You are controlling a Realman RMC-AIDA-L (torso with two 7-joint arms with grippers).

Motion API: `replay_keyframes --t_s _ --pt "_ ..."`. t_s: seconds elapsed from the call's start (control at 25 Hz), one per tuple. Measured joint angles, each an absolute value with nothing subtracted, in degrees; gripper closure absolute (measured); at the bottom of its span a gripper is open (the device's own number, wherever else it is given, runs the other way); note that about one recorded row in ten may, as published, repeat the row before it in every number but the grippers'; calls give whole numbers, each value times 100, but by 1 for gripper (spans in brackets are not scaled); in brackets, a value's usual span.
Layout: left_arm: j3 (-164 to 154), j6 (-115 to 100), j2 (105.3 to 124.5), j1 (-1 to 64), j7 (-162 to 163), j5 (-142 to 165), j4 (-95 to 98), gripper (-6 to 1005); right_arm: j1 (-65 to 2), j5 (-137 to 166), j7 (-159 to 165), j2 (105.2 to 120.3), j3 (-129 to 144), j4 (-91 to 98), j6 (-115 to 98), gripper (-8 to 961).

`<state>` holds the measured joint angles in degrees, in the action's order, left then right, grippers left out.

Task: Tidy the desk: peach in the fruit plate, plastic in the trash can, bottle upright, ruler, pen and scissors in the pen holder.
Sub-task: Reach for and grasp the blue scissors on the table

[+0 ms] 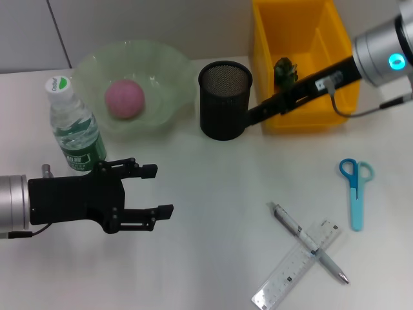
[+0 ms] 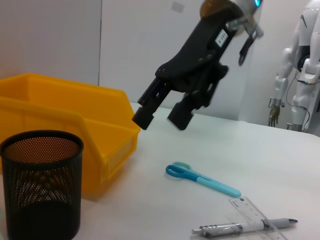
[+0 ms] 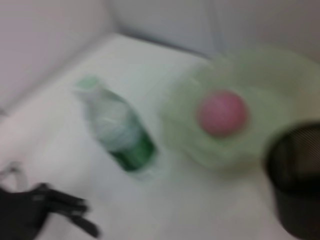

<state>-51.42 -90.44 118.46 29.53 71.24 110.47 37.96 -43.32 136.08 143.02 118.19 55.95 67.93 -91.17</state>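
Observation:
The pink peach (image 1: 124, 98) lies in the pale green fruit plate (image 1: 161, 64). Left of the plate the bottle (image 1: 74, 129) stands upright. The black mesh pen holder (image 1: 224, 100) stands beside the yellow trash can (image 1: 322, 119), which holds a dark green piece of plastic (image 1: 285, 70). Blue scissors (image 1: 355, 187), the pen (image 1: 310, 244) and the clear ruler (image 1: 297, 265) lie on the table at the front right, with the pen across the ruler. My left gripper (image 1: 162, 191) hovers open and empty just in front of the bottle. My right gripper (image 2: 161, 119) hangs open and empty by the trash can's front corner.
The white table's (image 1: 213, 194) far edge meets a wall. In the left wrist view the scissors (image 2: 200, 177) lie right of the trash can (image 2: 60, 115) and pen holder (image 2: 42, 185). In the background stands another robot (image 2: 302, 65).

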Motion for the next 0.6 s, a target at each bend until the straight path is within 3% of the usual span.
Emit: replay_keyframes --t_s 0.24,0.6 --pt "-5142 -9016 11848 2937 7076 11046 3796 167 -5198 15153 15966 11715 5614 6348 -9743 145" --pt "-5141 -8991 11848 2934 6996 11042 3796 167 -5618 16017 16603 11527 5583 5355 -9938 147"
